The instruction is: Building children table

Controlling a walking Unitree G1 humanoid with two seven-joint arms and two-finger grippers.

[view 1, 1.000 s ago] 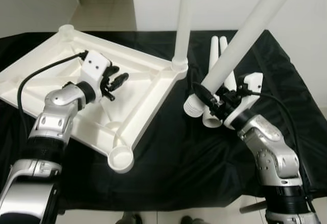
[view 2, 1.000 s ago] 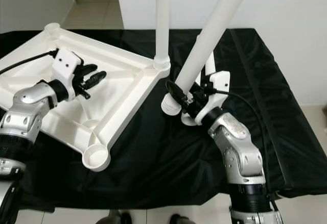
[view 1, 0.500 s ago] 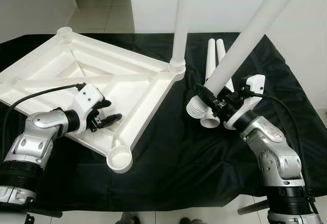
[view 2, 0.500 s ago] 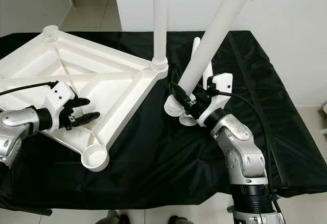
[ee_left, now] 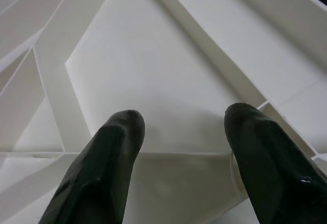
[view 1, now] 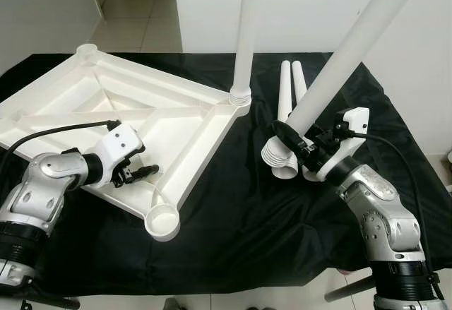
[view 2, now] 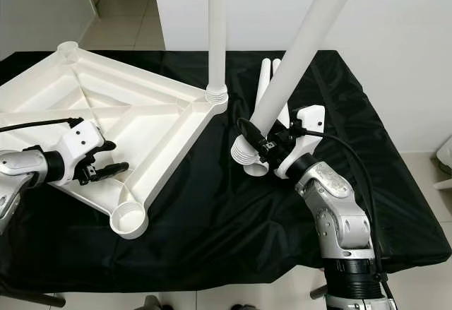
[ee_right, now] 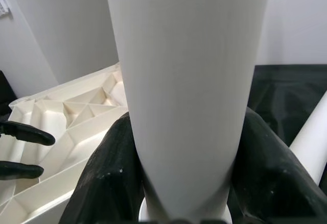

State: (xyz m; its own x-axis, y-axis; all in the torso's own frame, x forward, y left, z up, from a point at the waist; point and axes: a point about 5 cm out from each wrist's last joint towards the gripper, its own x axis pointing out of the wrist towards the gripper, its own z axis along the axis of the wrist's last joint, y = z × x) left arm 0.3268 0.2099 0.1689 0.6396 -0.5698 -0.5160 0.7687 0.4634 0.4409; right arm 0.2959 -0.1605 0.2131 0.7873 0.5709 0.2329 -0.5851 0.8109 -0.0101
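Between the right gripper (view 1: 300, 142) and the empty corner socket (view 1: 163, 220) of the overturned white table top (view 1: 106, 112) lies a stretch of black cloth (view 1: 233, 232), and that gap is what the coming move seems to turn on. The right jaws are closed around a white table leg (view 1: 339, 56) just above its ribbed end, which hangs over the cloth beside two spare legs (view 1: 289, 91) lying flat. The held leg's long axis tilts steeply, its free end rising up and away to the robot's right, its ribbed end pointing down and toward the robot's left. The socket sits lower and further left, at the near corner of the top, so the right arm is the one carrying the part across. One leg (view 1: 244, 34) already stands upright in the far corner. The left gripper (view 1: 141, 172) hovers over the near rim with jaws spread, holding nothing.
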